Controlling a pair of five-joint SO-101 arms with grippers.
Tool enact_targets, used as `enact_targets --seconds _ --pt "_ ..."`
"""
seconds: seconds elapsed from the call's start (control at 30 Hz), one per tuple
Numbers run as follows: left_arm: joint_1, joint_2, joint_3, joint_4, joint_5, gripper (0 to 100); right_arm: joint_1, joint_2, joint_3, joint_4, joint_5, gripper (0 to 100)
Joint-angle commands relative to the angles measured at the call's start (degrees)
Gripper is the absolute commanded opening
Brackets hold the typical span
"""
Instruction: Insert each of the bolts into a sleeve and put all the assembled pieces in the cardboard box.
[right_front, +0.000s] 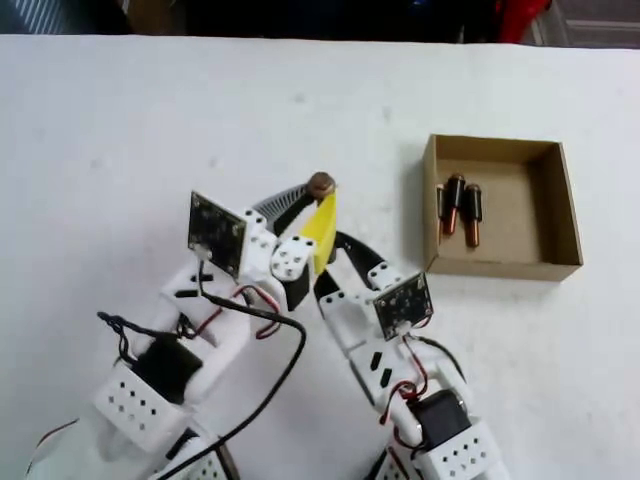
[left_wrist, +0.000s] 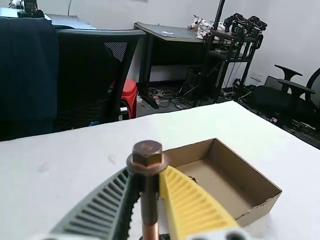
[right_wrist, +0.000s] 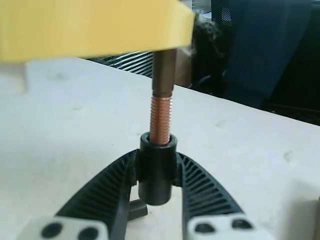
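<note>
A copper bolt (left_wrist: 148, 156) with a hex head stands upright, and my left gripper (left_wrist: 148, 175) is shut on its shaft between the grey finger (left_wrist: 107, 210) and the yellow finger (left_wrist: 187, 205). In the high view the bolt head (right_front: 320, 184) shows at the tips of the left gripper (right_front: 318, 200), left of the box. Directly below, my right gripper (right_wrist: 156, 162) is shut on an upright black sleeve (right_wrist: 156, 172). The bolt's threaded end (right_wrist: 161, 120) sits in the sleeve's mouth. The right gripper (right_front: 326, 266) lies under the yellow finger.
The cardboard box (right_front: 565, 200) stands to the right of the grippers with assembled bolt-and-sleeve pieces (right_front: 460, 208) lying inside. The box (left_wrist: 260, 192) also shows beyond the bolt in the left wrist view. White tabletop (right_front: 150, 130) surrounds both arms; chairs and desks stand beyond the far edge.
</note>
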Motion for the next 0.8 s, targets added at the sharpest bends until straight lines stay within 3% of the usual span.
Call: enact_targets --seconds 0.0,0.77 --pt "0.6 0.4 -3.8 2.0 1.7 2 0.1 -0.7 0.4 0.2 -0.4 1.7" --pt "0.6 0.0 3.8 0.7 1.6 2 0.2 -0.4 0.4 0.2 -0.4 1.7"
